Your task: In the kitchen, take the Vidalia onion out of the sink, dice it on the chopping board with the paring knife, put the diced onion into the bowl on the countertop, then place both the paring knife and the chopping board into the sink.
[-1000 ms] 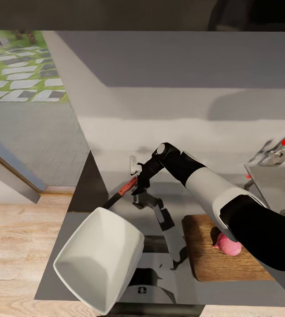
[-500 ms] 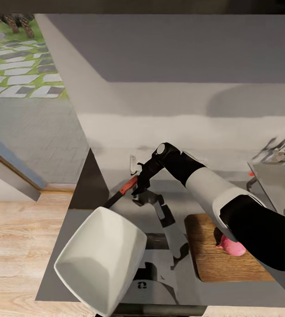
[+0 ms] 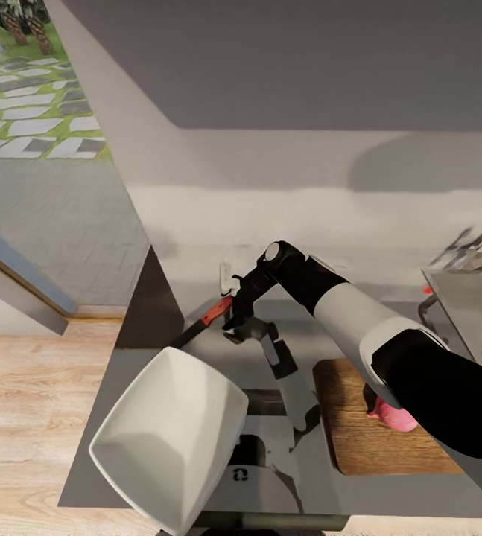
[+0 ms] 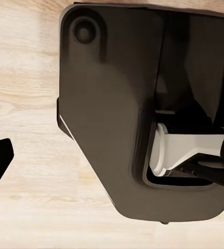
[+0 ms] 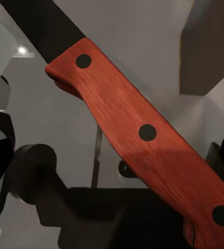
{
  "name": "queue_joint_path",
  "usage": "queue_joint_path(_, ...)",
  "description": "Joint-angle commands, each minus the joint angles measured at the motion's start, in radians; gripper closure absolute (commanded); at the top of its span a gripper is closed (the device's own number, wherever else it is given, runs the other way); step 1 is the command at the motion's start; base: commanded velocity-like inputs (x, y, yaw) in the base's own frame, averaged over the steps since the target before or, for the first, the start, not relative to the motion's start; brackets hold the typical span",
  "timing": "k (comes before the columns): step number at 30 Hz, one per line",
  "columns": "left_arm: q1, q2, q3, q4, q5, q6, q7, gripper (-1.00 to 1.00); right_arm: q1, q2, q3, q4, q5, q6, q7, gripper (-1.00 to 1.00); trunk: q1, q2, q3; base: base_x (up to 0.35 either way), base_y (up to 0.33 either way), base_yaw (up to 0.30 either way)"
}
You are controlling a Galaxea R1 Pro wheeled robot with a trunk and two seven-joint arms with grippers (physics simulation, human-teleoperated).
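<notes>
Right gripper (image 3: 232, 309): open around the paring knife's red handle, above the countertop (image 3: 132, 357). 1 bowl (image 3: 167, 441), 1 chopping board (image 3: 360, 439) alongside. Left gripper: opening cannot be told.

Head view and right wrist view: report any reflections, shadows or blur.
Head view: glossy countertop mirrors the right arm; soft shadow on the back wall; edges slightly soft. Right wrist view: paring knife handle sharp, its lower part in shadow, with a small bright glint on the grey surface.

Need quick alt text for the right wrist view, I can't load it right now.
Close-up of the knife: its red handle with three dark rivets runs diagonally across the picture, the dark blade leaving at one corner. Grey countertop lies behind, with dark gripper parts at the edges.
</notes>
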Motion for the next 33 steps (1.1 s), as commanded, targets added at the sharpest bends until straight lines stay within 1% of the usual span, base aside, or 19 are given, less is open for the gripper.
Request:
queue_joint_path(1, 0.000, 0.000, -0.001, -0.002, 0.010, 0.005, 0.002, -1.00, 0.000, 0.000, 0.003, -0.001, 0.000, 0.012, 0.004, -1.00, 0.001, -0.002, -0.003, 0.000, 0.000, 0.000)
queue_joint_path(7, 0.000, 0.001, -0.001, -0.001, 0.010, 0.005, 0.002, -1.00, 0.000, 0.000, 0.003, -0.001, 0.000, 0.012, 0.004, -1.00, 0.001, -0.002, -0.013, 0.000, 0.000, 0.000)
queue_joint_path(13, 0.000, 0.003, -0.001, -0.001, 0.010, 0.005, 0.002, -1.00, 0.000, 0.000, 0.002, -0.002, 0.000, 0.012, 0.005, -1.00, 0.001, -0.002, -0.015, 0.000, 0.000, 0.000)
queue_joint_path(14, 0.000, 0.003, -0.001, -0.001, 0.010, 0.005, 0.002, -1.00, 0.000, 0.000, 0.002, -0.002, 0.000, 0.012, 0.005, 1.00, 0.001, -0.002, -0.015, 0.000, 0.000, 0.000)
queue_joint_path(33, 0.000, 0.003, -0.001, -0.001, 0.010, 0.005, 0.002, -1.00, 0.000, 0.000, 0.001, -0.003, 0.001, 0.012, 0.002, 1.00, 0.001, -0.002, -0.015, 0.000, 0.000, 0.000)
